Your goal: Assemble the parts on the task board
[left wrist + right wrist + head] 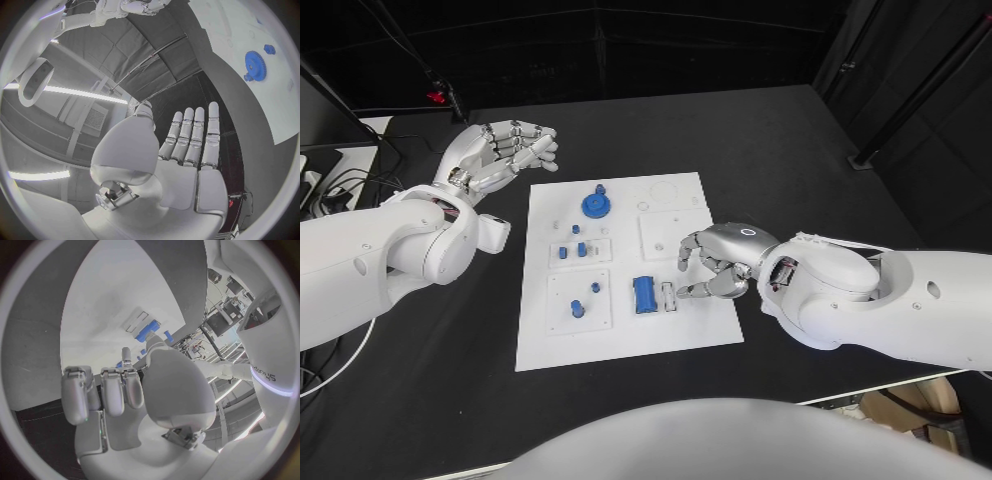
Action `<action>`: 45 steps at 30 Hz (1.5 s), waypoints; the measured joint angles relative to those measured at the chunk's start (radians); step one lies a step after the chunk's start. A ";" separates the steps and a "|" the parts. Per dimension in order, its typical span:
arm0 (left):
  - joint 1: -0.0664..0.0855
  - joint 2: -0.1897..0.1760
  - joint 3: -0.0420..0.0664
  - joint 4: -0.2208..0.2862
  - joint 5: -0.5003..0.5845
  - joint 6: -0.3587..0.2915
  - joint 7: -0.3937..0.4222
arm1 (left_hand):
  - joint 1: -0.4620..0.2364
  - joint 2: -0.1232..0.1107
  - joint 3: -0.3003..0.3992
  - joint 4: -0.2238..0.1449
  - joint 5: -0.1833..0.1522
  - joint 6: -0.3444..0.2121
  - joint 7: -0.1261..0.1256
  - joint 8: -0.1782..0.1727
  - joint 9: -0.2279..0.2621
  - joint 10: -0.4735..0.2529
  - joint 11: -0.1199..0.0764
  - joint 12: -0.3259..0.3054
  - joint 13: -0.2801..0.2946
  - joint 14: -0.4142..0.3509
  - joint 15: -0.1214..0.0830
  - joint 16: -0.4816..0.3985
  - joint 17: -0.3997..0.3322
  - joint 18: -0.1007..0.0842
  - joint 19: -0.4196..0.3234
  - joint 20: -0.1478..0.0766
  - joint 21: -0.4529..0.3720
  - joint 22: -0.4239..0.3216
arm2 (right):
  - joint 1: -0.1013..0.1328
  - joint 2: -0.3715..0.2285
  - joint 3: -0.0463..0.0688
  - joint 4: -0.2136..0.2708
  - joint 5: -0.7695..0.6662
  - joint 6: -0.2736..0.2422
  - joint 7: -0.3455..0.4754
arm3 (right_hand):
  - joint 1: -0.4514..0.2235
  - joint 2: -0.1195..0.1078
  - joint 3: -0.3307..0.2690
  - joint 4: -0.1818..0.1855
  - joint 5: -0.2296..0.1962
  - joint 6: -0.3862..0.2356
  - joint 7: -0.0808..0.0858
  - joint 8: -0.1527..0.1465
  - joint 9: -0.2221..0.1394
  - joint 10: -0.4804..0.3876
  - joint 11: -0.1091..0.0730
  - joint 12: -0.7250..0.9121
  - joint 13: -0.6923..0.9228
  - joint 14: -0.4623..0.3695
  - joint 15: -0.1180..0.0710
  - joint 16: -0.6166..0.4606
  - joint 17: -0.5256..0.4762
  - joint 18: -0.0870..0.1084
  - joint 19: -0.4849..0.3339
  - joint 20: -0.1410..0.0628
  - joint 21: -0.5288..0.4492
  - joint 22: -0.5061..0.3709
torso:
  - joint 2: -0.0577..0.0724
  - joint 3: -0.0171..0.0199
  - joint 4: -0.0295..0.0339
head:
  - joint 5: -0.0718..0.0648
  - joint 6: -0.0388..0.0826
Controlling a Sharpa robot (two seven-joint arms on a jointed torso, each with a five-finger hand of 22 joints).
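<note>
the small blue block (645, 294) on the white board (625, 340) looks light, stiff, slippery; best pinched by its long sides. right robot hand (710, 266) hovers curled, empty; left robot hand (502, 152) open over the desk (776, 150).

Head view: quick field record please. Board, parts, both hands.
board: white task board, middle of the black table
gear: blue, on the board's far part
block: blue, upright-sided, near part of board, beside the right hand
small parts: blue pieces in the left-side insets
left hand: raised off the board's far left corner, fingers apart, holding nothing
right hand: over the board's right edge, fingers curled by the block; contact unclear
</note>
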 measured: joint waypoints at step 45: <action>-0.010 0.006 0.000 -0.002 0.018 0.001 0.007 | -0.080 -0.019 -0.033 0.001 -0.107 -0.045 -0.009 0.056 -0.001 -0.028 0.007 0.028 -0.001 -0.016 0.004 0.027 -0.035 0.000 -0.004 0.004 0.001 -0.010 | 0.040 0.037 0.002 -0.150 1.383 -0.042 0.728 | -0.177 0.107 -0.175 -0.004 0.188 0.013 0.032 -0.096 -0.089 0.002 0.027 0.000 0.000 0.000 0.022 0.000 0.000 0.000 0.000 0.022 0.000 0.000 | 0.001 0.0004 0.0001 | 0.023 0.000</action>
